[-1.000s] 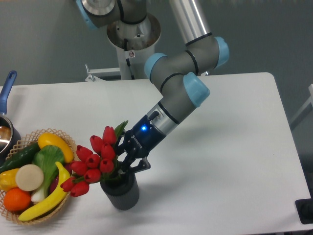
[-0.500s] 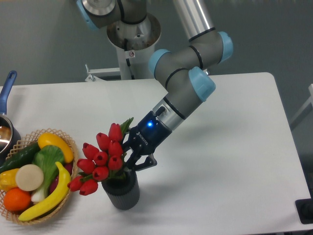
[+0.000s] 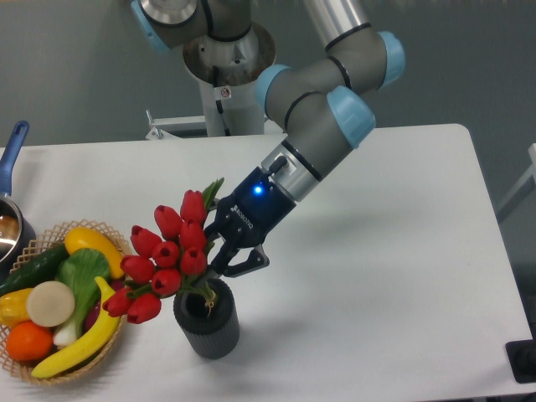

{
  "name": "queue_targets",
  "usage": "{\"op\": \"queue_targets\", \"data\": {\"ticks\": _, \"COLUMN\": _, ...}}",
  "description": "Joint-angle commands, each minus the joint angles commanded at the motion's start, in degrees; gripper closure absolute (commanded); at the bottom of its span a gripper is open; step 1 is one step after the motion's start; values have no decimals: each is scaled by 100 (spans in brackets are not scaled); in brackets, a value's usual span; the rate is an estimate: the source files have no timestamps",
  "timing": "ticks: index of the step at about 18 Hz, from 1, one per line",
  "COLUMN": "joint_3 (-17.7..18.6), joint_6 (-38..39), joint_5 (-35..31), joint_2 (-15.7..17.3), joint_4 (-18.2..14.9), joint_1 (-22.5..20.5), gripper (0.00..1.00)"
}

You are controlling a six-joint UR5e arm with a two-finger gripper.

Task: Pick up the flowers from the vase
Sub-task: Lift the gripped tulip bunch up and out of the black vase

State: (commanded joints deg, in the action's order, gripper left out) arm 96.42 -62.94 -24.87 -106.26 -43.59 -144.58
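The flowers [image 3: 167,251], a bunch of glossy red tulip buds with green leaves, hang tilted to the left above the vase [image 3: 207,320], a small dark ribbed cylinder near the table's front. Their stems still dip into the vase's round mouth, which now shows partly open. My gripper [image 3: 219,261] reaches down from the upper right and is shut on the flowers' stems just behind the buds, a blue light glowing on its body.
A wicker basket [image 3: 110,236] with bananas, an orange, a cucumber and other produce stands at the front left, close to the lowest buds. A blue-handled pot [image 3: 12,152] sits at the left edge. The arm's base [image 3: 228,63] stands behind the table.
The gripper has risen with the flowers held in it. The bunch sits higher and the vase's mouth has come into view; the vase has stayed put.
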Motion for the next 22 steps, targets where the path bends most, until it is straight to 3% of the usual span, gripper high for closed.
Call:
{"op": "queue_targets", "data": {"ticks": 12, "joint_3": -738, "joint_6": 1176, "joint_5": 35, "joint_2": 96, "joint_4": 0, "joint_1": 44, "gripper": 60}}
{"op": "queue_targets", "data": {"ticks": 22, "joint_3": -914, "joint_6": 1951, "joint_5": 35, "joint_2": 422, "joint_4": -9, "joint_1": -158, "gripper": 60}}
